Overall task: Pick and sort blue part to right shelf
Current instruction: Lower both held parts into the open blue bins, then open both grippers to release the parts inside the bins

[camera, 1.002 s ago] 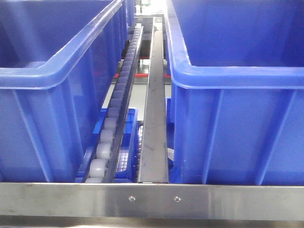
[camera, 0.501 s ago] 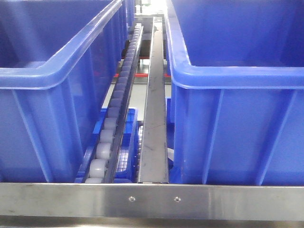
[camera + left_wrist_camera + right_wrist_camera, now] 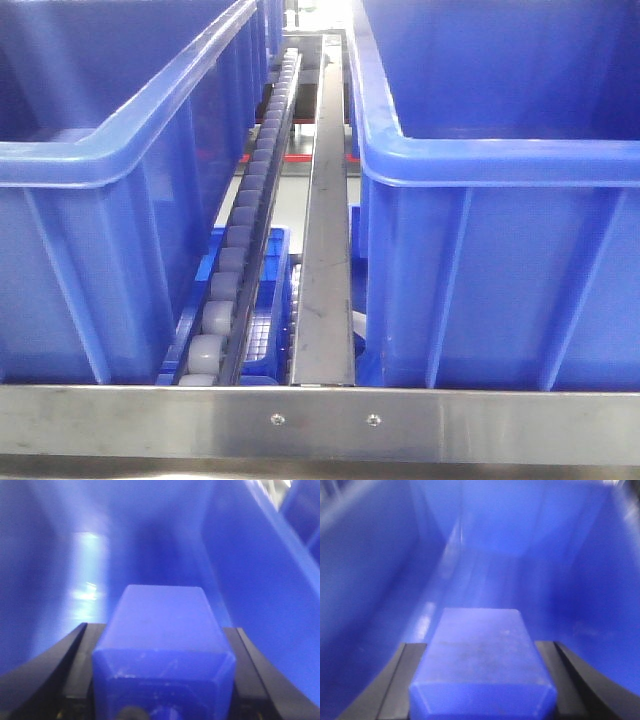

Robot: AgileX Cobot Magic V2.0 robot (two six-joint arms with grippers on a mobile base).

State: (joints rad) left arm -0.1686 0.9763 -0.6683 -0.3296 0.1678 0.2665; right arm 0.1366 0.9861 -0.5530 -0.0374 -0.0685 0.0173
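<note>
In the left wrist view my left gripper (image 3: 160,627) is shut on the blue part (image 3: 162,630), a solid blue block with sloped faces at its near end. The black fingers (image 3: 75,655) press both its sides, and blue bin walls (image 3: 260,580) surround it. My right gripper (image 3: 482,643) is shut on a blue block (image 3: 482,660) with a flat near end, inside another blue bin (image 3: 370,580). Its top end is in view. The right shelf (image 3: 320,420) shows in the front view as a steel frame. Neither arm nor block appears there.
Two large blue bins stand on the shelf, the left bin (image 3: 100,250) and the right bin (image 3: 500,250). Between them run a white roller rail (image 3: 235,260) and a flat steel bar (image 3: 325,250). A smaller blue crate (image 3: 265,330) lies below.
</note>
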